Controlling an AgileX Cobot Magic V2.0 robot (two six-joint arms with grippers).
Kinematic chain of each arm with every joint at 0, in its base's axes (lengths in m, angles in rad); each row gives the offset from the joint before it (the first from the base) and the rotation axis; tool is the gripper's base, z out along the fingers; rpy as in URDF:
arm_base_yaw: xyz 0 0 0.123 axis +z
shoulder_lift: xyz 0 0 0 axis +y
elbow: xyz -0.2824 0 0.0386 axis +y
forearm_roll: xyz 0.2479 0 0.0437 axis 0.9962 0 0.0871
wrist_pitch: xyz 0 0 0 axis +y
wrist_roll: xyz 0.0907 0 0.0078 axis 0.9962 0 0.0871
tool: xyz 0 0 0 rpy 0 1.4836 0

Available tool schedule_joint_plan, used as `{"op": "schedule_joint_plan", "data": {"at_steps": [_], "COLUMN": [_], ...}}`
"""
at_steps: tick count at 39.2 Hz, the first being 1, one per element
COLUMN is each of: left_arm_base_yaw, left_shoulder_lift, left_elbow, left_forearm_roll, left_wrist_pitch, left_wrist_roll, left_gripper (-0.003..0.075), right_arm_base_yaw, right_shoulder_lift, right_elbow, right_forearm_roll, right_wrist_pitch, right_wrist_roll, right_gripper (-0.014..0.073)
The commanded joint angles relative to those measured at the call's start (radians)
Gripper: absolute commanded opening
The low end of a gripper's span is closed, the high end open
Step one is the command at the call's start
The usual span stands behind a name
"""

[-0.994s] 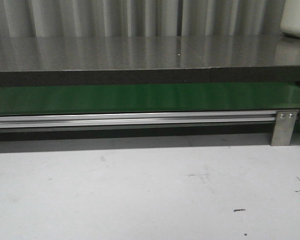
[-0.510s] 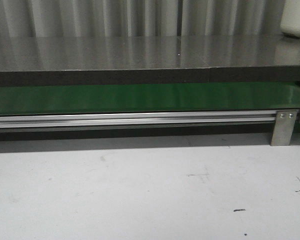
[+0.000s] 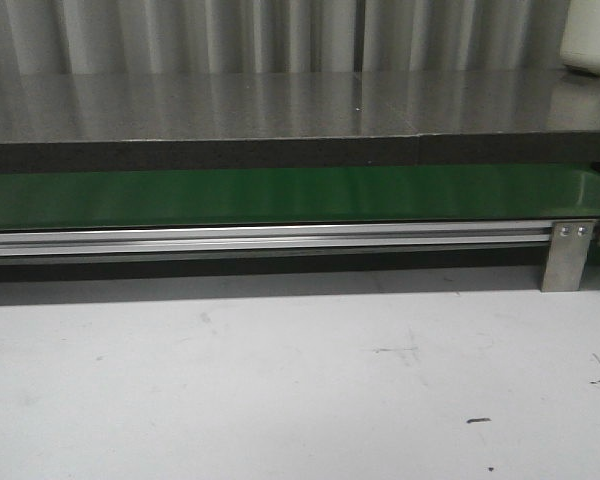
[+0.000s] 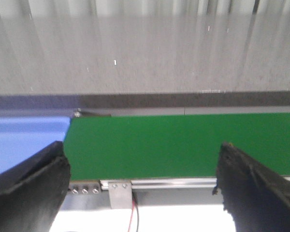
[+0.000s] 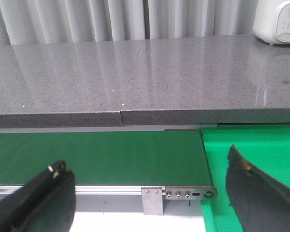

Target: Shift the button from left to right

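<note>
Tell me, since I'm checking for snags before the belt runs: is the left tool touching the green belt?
Apart. In the left wrist view the open left tool hangs above the green belt, whose bare surface shows between the fingers.

The belt (image 3: pixel 280 197) runs from the left edge to the right edge across the far side of the table (image 3: pixel 280 380), with a rail (image 3: pixel 260 239) along its near side and a bracket (image 3: pixel 568 255) standing on the tabletop near the right edge. Behind the belt and above it lies a counter (image 3: pixel 280 105), with an appliance (image 3: pixel 592 35) at its far right corner (only partly in frame). A tray (image 4: pixel 24 142) sits at the belt's left end, a bin (image 5: pixel 261 159) at its right end.
</note>
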Motion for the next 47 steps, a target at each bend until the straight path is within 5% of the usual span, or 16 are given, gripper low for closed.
{"op": "schedule_joint_plan", "data": {"at_steps": [1, 16, 47], "left_arm_base_yaw": [-0.006, 0.031, 0.535], "left_shoulder_lift": [0.144, 0.654, 1.205], "left_elbow": [-0.106, -0.514, -1.019], "left_forearm_roll": [-0.068, -0.071, -0.131], "left_wrist_pitch": [-0.054, 0.133, 0.544], "left_wrist_roll": [-0.016, -0.005, 0.328], "left_gripper": [0.0582, 0.053, 0.0524], "right_arm_base_yaw": [-0.005, -0.005, -0.005], "right_shoulder_lift": [0.014, 0.014, 0.014], "right_elbow": [-0.037, -0.037, -0.037], "right_forearm_roll": [0.003, 0.003, 0.003], "right_wrist_pitch": [-0.075, -0.07, -0.07], "right_wrist_roll": [-0.005, -0.005, -0.005], "right_gripper": [0.0645, 0.0645, 0.0645]}}
